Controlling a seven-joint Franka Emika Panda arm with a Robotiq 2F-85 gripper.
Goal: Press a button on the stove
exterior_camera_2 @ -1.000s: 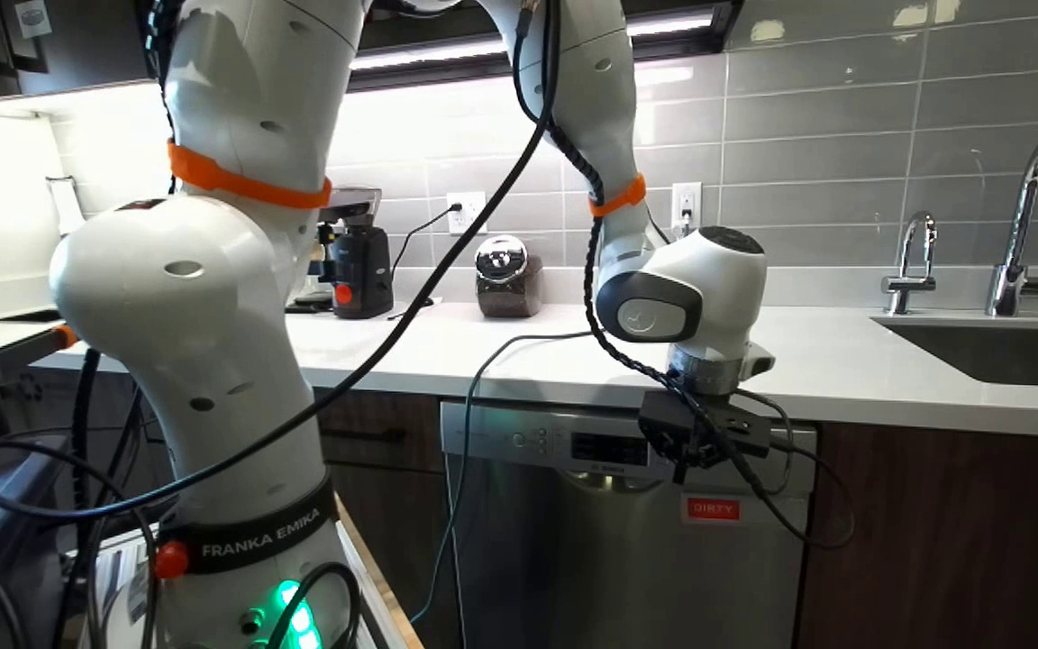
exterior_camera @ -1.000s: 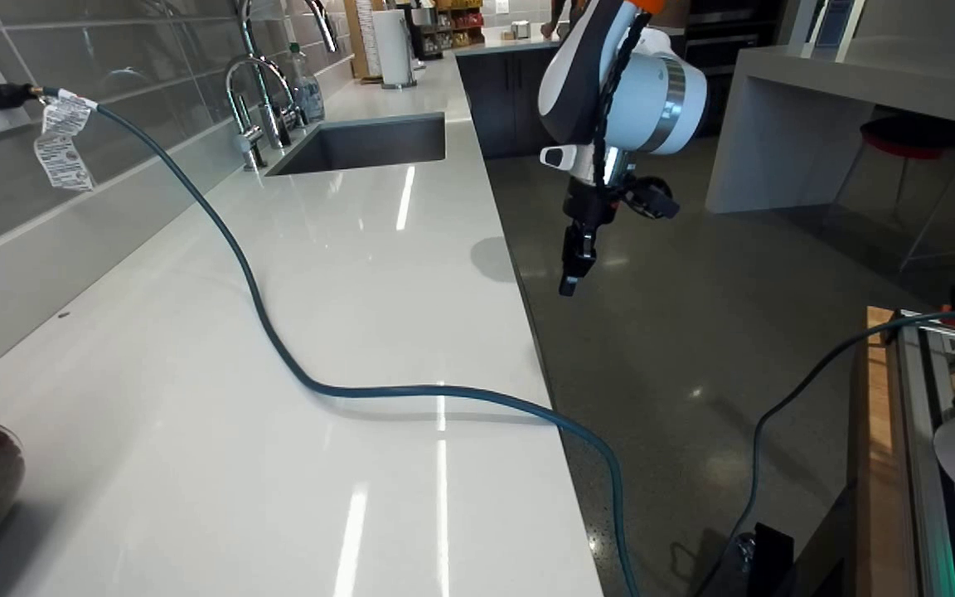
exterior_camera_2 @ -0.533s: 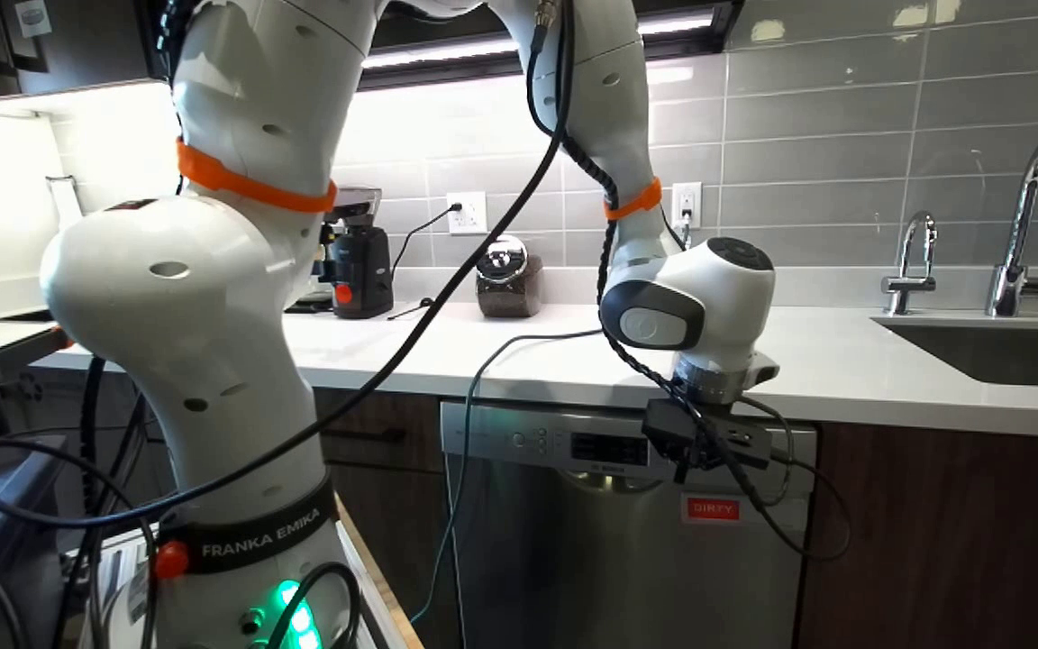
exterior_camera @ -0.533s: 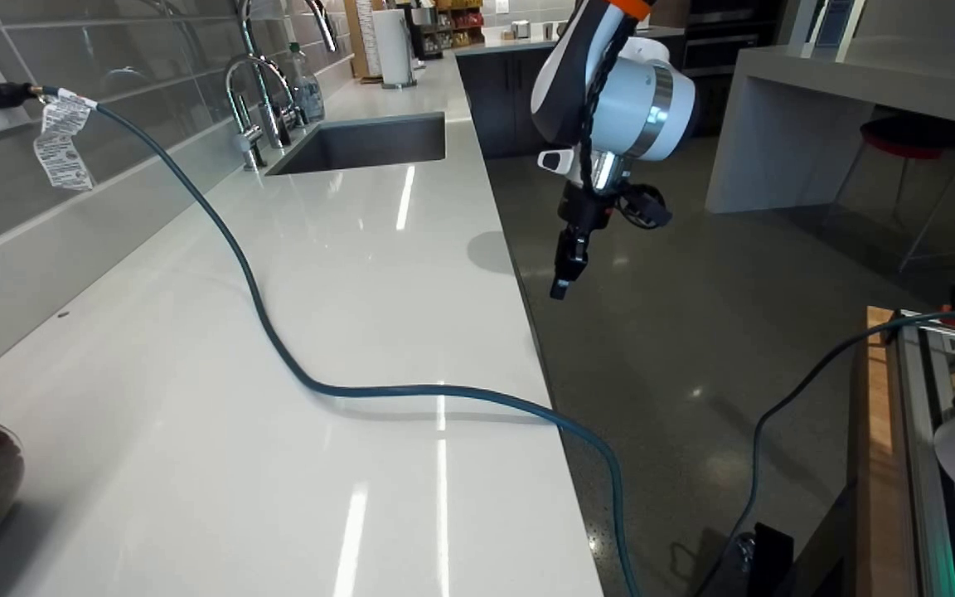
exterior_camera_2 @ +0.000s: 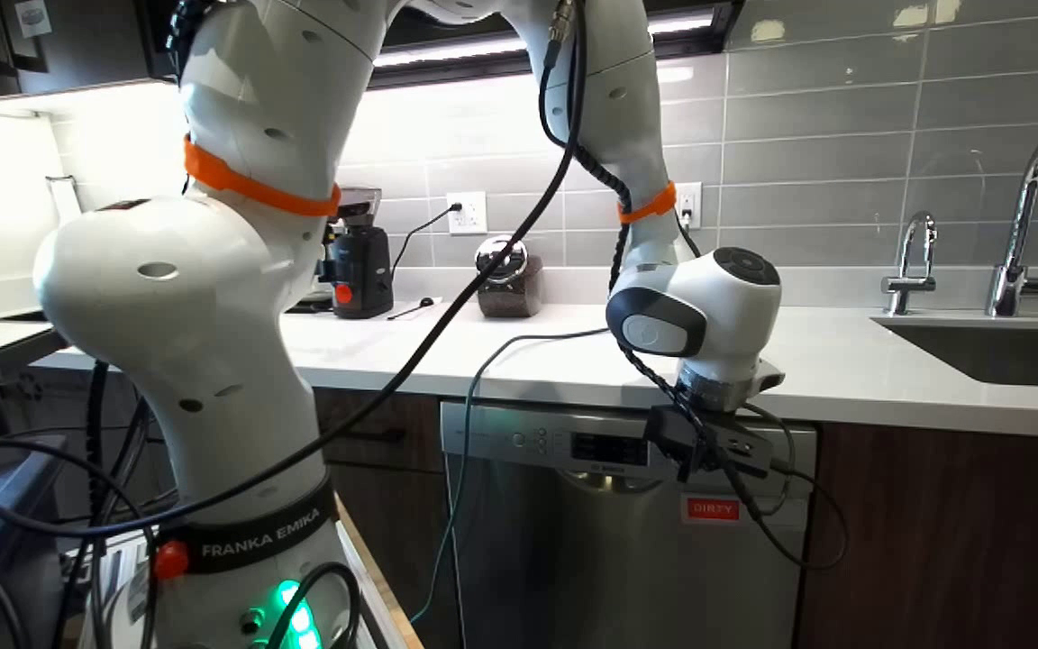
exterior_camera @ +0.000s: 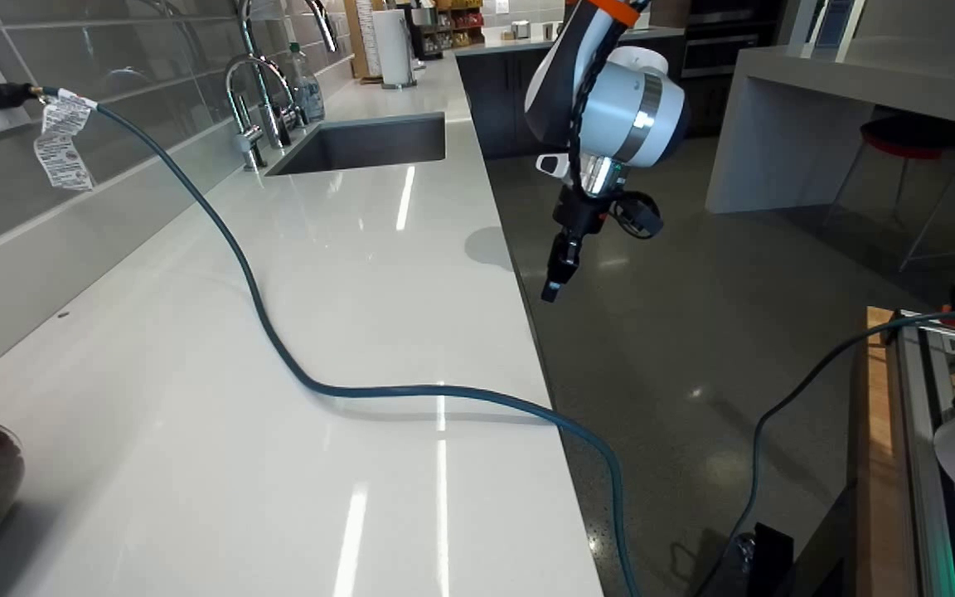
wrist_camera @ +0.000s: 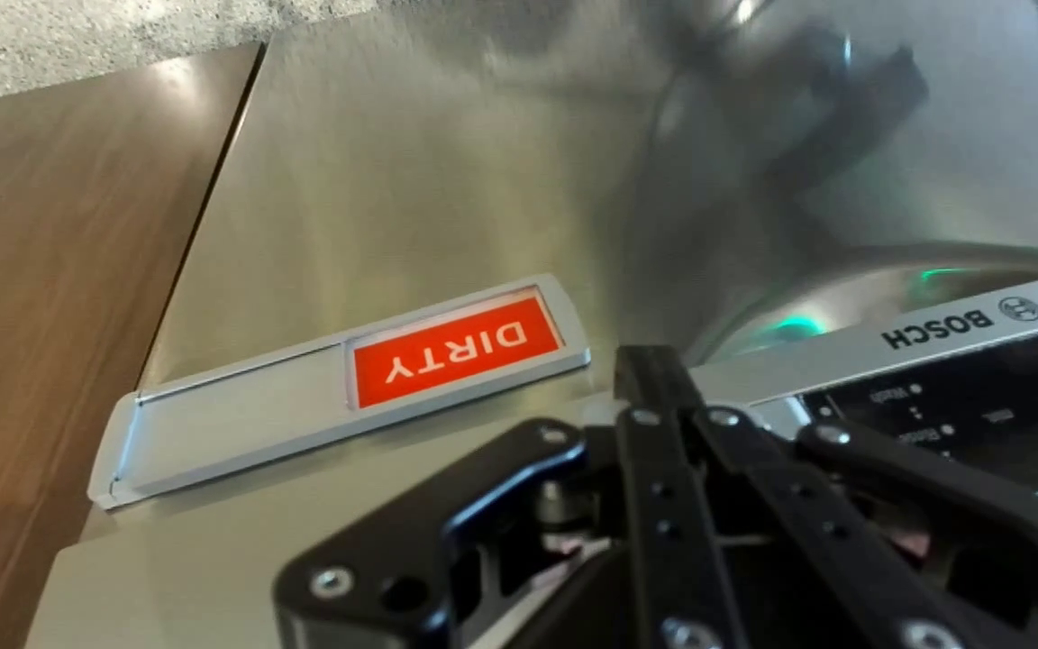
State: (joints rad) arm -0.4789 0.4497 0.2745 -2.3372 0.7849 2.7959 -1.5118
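No stove shows; the appliance in front of the arm is a steel Bosch dishwasher under the counter. Its top panel has small round buttons and a black display. The display also shows in the wrist view at the right. My black gripper is shut and empty, its fingertips in front of the dishwasher between the display and a red DIRTY sign. In an exterior view the gripper points down beside the counter edge. Whether the tips touch the panel cannot be told.
The white counter overhangs the dishwasher. A blue-green cable runs across it and down over the edge. A sink, a jar and a black appliance are on it. A cable loop hangs from the wrist.
The arm has moved a little: the gripper has shifted toward the counter edge and slightly down, tilting a bit more. It stays shut. The dishwasher and counter items have not moved.
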